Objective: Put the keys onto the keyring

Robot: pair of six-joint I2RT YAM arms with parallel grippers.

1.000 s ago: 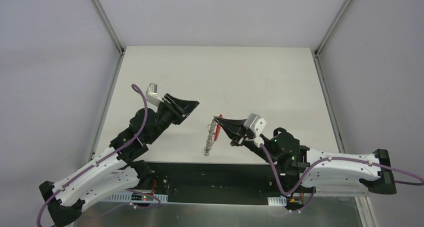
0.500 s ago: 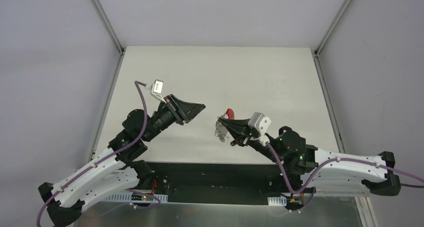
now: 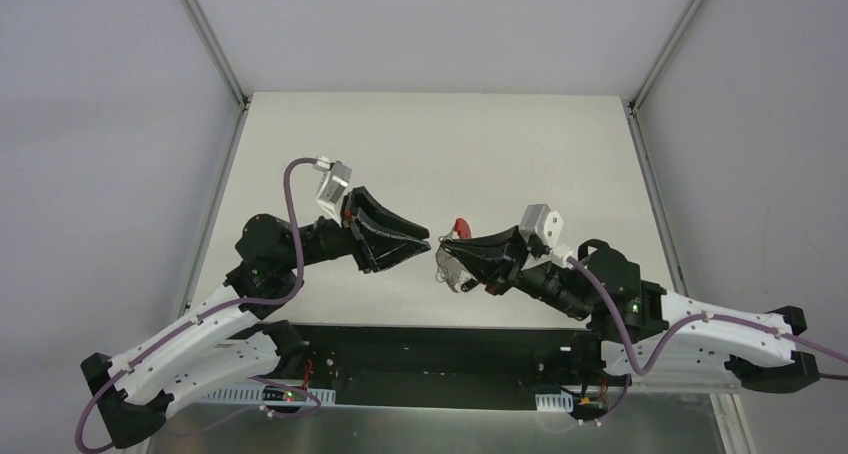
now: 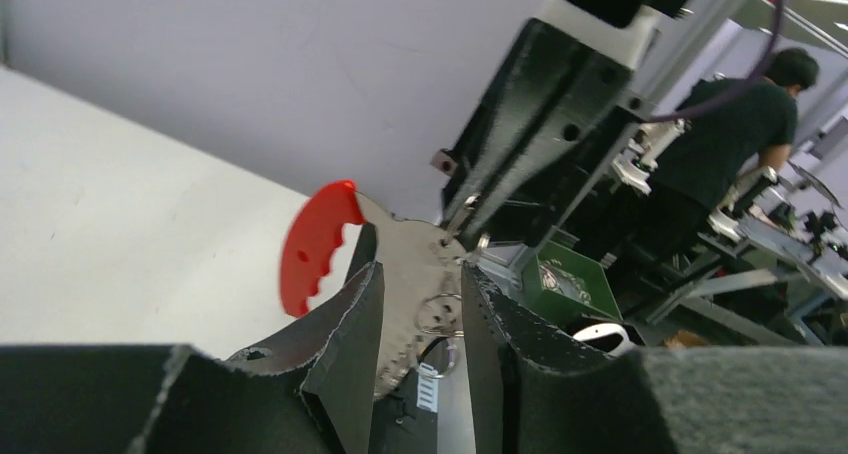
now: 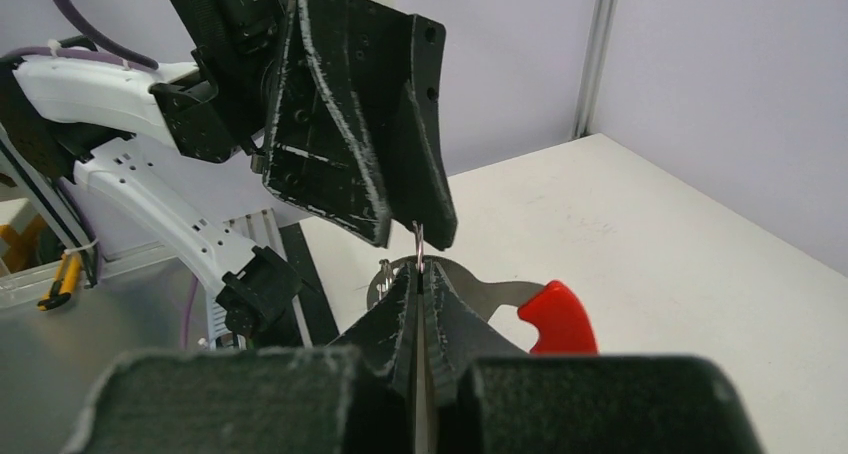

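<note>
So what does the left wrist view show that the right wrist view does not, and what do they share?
Only the left wrist view: the left gripper is open, the keyring with its small wire loops shows in the gap between its fingers, and a person stands in the background.
Only the right wrist view: the right gripper is shut on the keyring, and the left arm's white links show.
Both: the red crescent piece joined to the keyring, the opposing gripper close by, and the table.

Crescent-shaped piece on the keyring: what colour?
The curved crescent-shaped piece is red; the left wrist view shows it best.
</note>
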